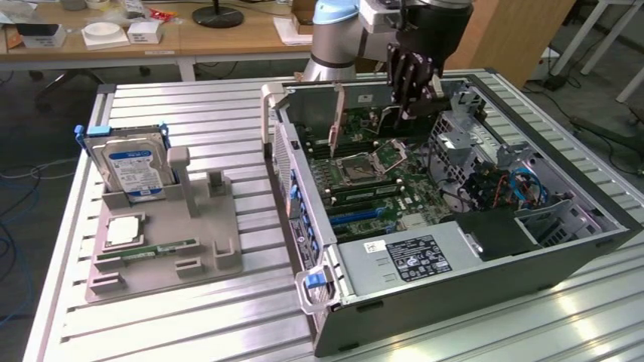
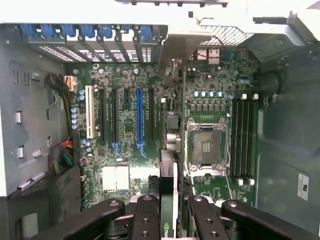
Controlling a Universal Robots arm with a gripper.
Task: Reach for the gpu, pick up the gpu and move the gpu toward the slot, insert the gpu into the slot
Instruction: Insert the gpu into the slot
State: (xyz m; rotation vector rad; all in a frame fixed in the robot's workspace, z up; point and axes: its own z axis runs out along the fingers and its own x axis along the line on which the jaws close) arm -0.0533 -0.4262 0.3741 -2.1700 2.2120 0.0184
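Observation:
My gripper (image 1: 411, 96) hangs inside the open computer case, above the back of the green motherboard (image 1: 403, 181). It is shut on the gpu (image 1: 427, 105), a thin black card held upright. In the wrist view the gpu (image 2: 167, 175) is seen edge-on between the black fingers (image 2: 146, 215) of the gripper (image 2: 170, 207), with a green logo near its base. The slot (image 2: 139, 115), long and blue, lies among several parallel black and white connectors. The card's edge runs parallel to the slot, off to its side, between the nearest black connector and the CPU socket (image 2: 205, 147). The blue slot (image 1: 354, 216) lies nearer the power supply than the gripper.
The case walls (image 1: 292, 151) and the drive cage with cables (image 1: 513, 188) ring the board. A power supply (image 1: 423, 256) fills the near end. Memory slots (image 2: 245, 135) flank the socket. On the exterior view's left, a grey fixture (image 1: 201, 241) holds a hard drive (image 1: 133, 170), a processor chip (image 1: 123, 230) and a memory stick (image 1: 151, 250).

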